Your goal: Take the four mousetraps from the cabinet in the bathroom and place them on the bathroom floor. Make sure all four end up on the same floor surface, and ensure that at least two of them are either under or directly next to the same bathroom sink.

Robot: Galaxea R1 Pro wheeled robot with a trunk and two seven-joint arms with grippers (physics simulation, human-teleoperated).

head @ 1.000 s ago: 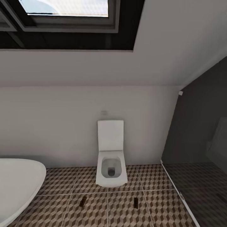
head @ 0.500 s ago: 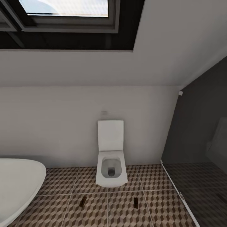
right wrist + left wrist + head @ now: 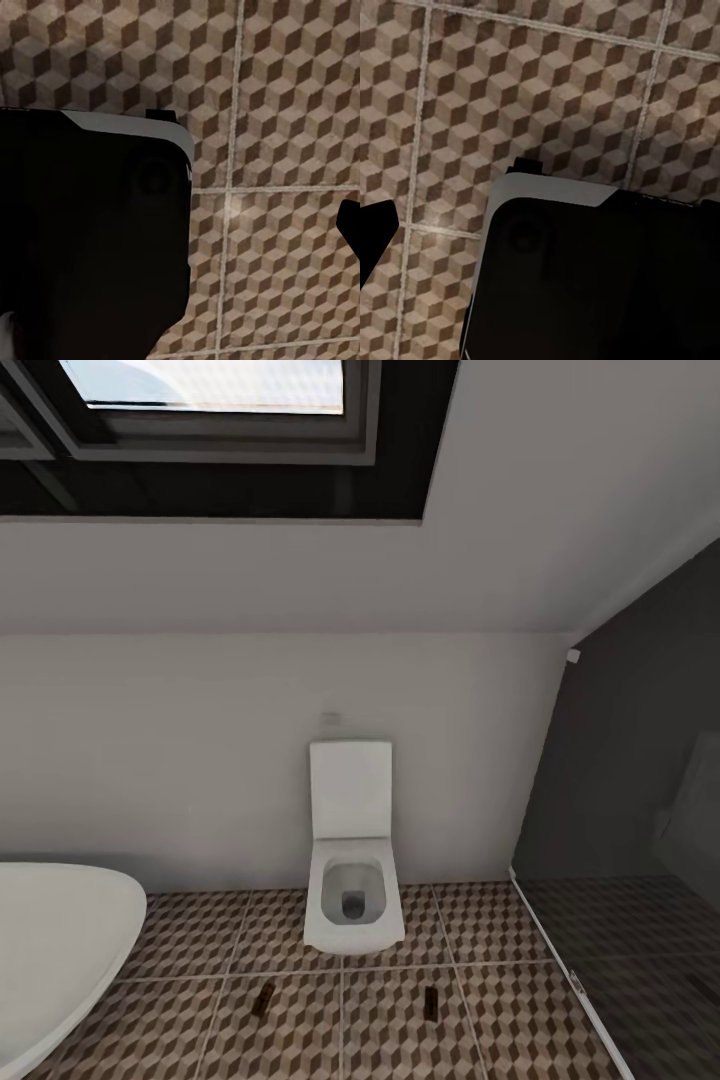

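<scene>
Two mousetraps lie flat on the bathroom floor (image 3: 350, 1040) in front of the toilet, seen from the head as small dark brown slabs. One mousetrap (image 3: 264, 998) is on the left and the other mousetrap (image 3: 431, 1003) on the right, about a tile apart. Both wrist views look down at the cube-patterned tiles (image 3: 547, 90) (image 3: 285, 90) past a black, grey-edged part of my own body (image 3: 600, 277) (image 3: 90, 240). A dark fingertip (image 3: 375, 229) pokes in at one picture edge, and another fingertip (image 3: 351, 225) likewise. The cabinet and the bathroom sink are out of view.
A white wall-hung toilet (image 3: 352, 900) with its lid up stands against the far wall. The rim of a white oval bathtub (image 3: 60, 940) fills the near left. A dark glass shower partition (image 3: 620, 840) closes off the right side. A window sits high overhead.
</scene>
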